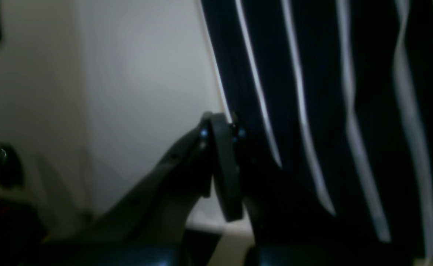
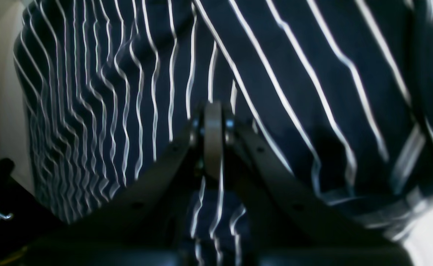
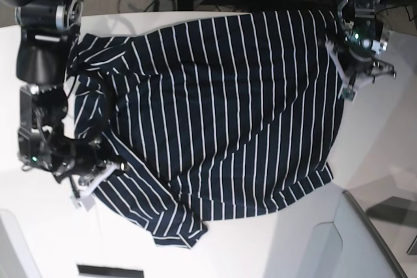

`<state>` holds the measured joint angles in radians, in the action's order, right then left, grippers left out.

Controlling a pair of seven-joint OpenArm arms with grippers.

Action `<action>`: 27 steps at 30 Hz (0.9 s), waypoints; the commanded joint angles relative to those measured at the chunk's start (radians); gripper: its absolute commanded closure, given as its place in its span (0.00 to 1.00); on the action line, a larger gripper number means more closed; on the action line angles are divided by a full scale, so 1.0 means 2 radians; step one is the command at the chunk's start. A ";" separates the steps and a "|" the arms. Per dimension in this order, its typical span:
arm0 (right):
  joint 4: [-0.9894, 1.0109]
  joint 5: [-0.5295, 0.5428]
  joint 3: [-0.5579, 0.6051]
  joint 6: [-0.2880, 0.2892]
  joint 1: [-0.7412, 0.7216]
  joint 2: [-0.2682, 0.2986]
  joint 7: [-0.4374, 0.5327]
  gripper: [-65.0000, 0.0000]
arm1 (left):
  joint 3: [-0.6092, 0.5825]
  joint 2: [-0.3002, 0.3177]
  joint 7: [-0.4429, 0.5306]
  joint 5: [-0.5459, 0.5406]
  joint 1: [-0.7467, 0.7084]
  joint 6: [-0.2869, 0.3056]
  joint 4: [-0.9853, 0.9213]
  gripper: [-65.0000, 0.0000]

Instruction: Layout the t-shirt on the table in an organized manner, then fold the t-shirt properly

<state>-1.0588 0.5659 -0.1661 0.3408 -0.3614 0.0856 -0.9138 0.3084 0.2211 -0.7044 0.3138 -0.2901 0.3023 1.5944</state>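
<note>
We see a dark navy short-sleeved fabric t-shirt with thin white stripes [image 3: 221, 115] spread across the large smooth white table [image 3: 365, 154]. Our left gripper [image 1: 222, 127] pinches the shirt's edge with jaws together. Our right gripper [image 2: 212, 122] is likewise clamped on a fold of striped cloth.

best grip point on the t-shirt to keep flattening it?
Probably the bunched sleeve and shoulder of the t-shirt, at the wrinkled edge near the right pincer. Come in low from over the bare table: fabric lies rumpled there, while the left pincer's side already looks smooth.
</note>
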 commanded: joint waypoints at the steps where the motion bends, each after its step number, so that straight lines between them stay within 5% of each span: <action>1: 0.017 0.001 0.003 -0.018 -0.018 0.006 0.014 0.99 | 0.003 -0.001 0.004 0.004 0.010 -0.003 0.006 1.00; 15: 0.051 0.004 0.000 -0.225 0.018 0.075 0.037 0.99 | 0.002 -0.004 0.061 0.007 0.053 -0.004 -0.144 1.00; 27: 0.051 -0.003 0.005 -0.243 0.047 0.120 0.058 1.00 | 0.000 0.029 0.063 0.007 0.076 -0.004 -0.159 1.00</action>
<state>-0.9413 0.5602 -0.1528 -0.1425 -0.2455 0.3084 -0.8085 0.3050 0.2642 -0.5793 0.3229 -0.1421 0.2951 1.2667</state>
